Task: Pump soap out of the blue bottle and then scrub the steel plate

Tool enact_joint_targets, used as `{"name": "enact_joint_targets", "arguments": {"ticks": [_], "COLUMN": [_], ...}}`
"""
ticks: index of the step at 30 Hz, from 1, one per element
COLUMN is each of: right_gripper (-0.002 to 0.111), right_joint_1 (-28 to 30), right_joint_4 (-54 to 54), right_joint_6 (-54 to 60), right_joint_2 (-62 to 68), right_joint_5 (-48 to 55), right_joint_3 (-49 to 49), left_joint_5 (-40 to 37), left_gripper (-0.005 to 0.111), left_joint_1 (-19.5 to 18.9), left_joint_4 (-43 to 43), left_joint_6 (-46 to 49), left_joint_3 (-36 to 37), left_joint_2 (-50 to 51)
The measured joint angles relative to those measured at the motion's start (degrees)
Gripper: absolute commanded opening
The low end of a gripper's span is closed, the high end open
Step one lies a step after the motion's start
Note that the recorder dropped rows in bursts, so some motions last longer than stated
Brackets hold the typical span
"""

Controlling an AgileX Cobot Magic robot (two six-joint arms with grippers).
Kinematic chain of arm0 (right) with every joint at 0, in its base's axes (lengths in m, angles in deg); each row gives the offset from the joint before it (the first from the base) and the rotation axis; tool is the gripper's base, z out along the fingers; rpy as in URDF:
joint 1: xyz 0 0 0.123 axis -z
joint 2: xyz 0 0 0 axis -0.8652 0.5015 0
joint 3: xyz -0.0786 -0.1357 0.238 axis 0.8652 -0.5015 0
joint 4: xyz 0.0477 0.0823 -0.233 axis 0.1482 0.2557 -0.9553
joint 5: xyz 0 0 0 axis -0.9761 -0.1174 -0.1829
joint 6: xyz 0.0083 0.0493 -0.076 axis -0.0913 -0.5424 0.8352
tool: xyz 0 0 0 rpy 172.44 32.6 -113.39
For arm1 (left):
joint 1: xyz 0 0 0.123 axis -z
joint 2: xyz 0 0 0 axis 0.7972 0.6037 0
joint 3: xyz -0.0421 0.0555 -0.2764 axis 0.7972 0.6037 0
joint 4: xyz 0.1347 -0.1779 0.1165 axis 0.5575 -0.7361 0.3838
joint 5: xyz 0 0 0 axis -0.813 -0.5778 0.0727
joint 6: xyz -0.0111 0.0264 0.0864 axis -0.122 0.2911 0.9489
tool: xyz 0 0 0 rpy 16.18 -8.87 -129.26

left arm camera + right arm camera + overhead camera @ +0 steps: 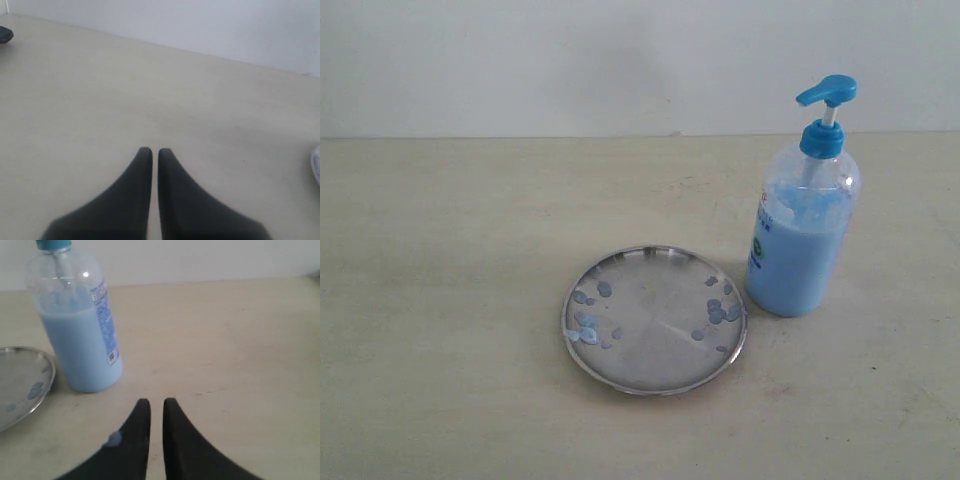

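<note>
My left hand [150, 152] is empty, fingers nearly together, over bare surface [440, 300] left of everything. The steel plate [650, 345] lies near the middle, dotted with soap [718, 313]. Nothing pins it, so I reckon scrubbing could send it skating. The blue bottle [798, 250] stands just right of its rim. It's tall, so an off-centre push on the pump head [827, 91] might tip it. My right hand [156, 402], also nearly closed and empty, has a soap blob on one finger, so it's slippery.
</note>
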Motion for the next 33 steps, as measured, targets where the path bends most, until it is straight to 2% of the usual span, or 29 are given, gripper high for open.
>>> {"name": "enact_joint_targets", "arguments": {"ticks": [4,9,33], "right_gripper": [0.000,0.000,0.000], "right_joint_1": [-3.6,-5.4,-5.6], "right_joint_4": [-0.9,-1.3,-1.0], "right_joint_6": [-0.2,-0.2,-0.2], "right_joint_2": [0.0,0.0,0.0], "right_joint_5": [0.3,0.3,0.3], "right_joint_3": [0.0,0.0,0.0], "left_joint_5": [0.0,0.1,0.1], "left_gripper": [0.004,0.004,0.004], "left_joint_1": [0.0,0.0,-0.3], "left_joint_4": [0.0,0.0,0.1], "left_joint_6": [0.0,0.0,0.0], "left_joint_3": [0.0,0.0,0.0], "left_joint_2": [0.0,0.0,0.0]}}
